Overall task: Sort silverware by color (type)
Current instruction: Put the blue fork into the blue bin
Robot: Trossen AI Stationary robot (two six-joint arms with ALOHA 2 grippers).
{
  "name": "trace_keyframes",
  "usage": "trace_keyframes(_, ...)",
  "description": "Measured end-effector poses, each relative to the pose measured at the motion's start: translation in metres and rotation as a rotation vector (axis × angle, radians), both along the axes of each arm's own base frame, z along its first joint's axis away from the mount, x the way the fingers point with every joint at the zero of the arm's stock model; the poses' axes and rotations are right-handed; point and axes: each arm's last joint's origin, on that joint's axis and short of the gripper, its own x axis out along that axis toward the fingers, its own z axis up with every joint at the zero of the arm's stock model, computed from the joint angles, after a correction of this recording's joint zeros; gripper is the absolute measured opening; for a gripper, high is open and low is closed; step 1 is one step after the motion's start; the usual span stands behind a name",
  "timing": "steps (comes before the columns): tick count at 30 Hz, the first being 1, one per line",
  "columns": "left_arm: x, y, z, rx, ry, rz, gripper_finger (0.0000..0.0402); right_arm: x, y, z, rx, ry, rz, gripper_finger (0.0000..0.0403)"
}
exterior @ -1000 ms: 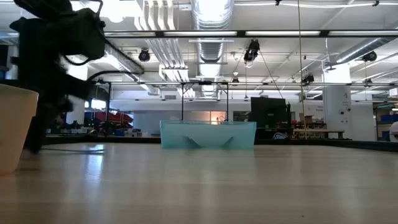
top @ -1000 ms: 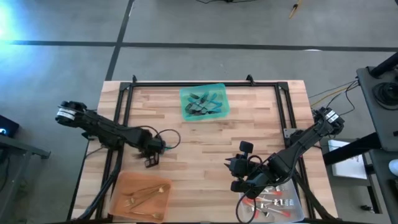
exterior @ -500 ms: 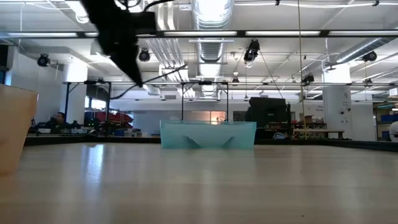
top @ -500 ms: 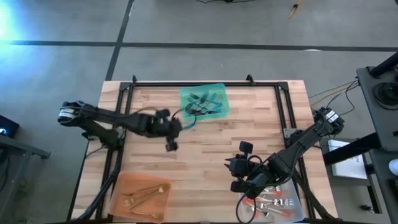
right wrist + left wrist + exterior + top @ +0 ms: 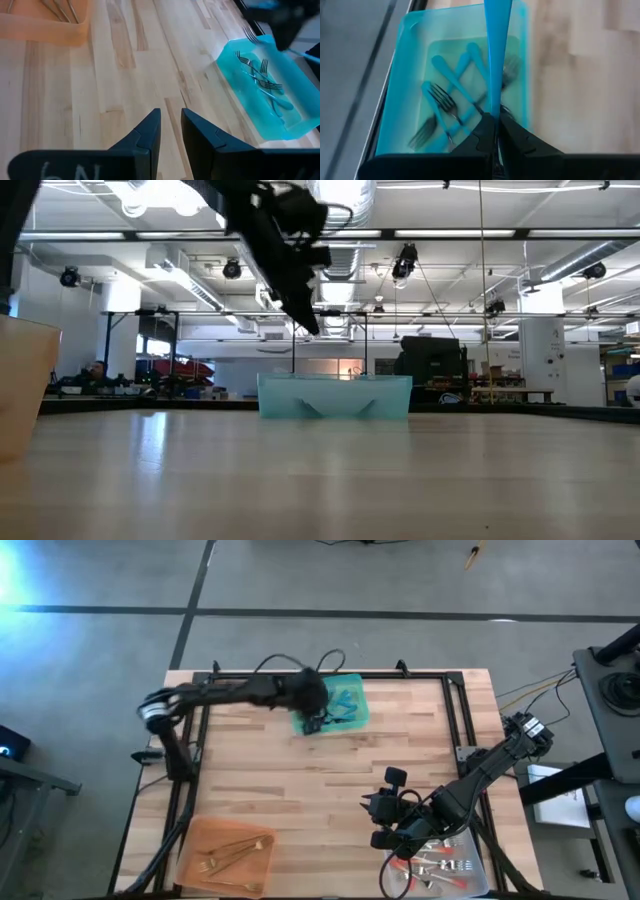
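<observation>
The teal tray (image 5: 332, 706) stands at the table's far middle with several teal-handled forks (image 5: 445, 107) lying in it. My left gripper (image 5: 315, 712) hangs above the tray's left part, shut on one teal-handled fork (image 5: 497, 50). My right gripper (image 5: 382, 817) waits over the near right of the table, its fingers (image 5: 150, 127) a narrow gap apart with nothing between them. Gold utensils (image 5: 232, 852) lie in the orange tray (image 5: 190, 865). Red-handled ones (image 5: 440, 865) lie in the clear tray (image 5: 480, 885). My left gripper pinches the fork between its two fingers at the lower end of the teal handle (image 5: 495, 111). The fingers slant down from above. The handle sticks out past the fingertips. The tines (image 5: 248, 33) show on the other side. The fork is lifted clear above the tray.
A black frame (image 5: 300, 676) runs along the table's far edge and down both sides. In the low view the orange tray's wall (image 5: 25, 385) stands at the left and the teal tray (image 5: 335, 396) in the middle. Bare wood lies between the trays.
My left gripper has swung from beside the orange tray at the near left, up and toward the far edge and the right, to above the teal tray, turning as it went. My right gripper has kept still.
</observation>
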Motion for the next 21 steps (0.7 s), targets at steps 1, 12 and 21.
trace_keyframes(1, 0.006, 0.011, -0.003, -0.018, 0.001, 0.01, 0.0, 0.0, 0.0, 0.0, 0.0, 0.0, 0.0, 0.0068)
trace_keyframes(12, 0.053, 0.082, -0.037, -0.21, 0.141, 0.061, 0.0, 0.0, 0.0, 0.0, -0.001, -0.001, -0.001, 0.0068)
trace_keyframes(21, 0.069, 0.091, -0.047, -0.261, 0.245, 0.039, 0.0037, 0.0, 0.0, 0.0, -0.003, -0.002, -0.002, 0.0068)
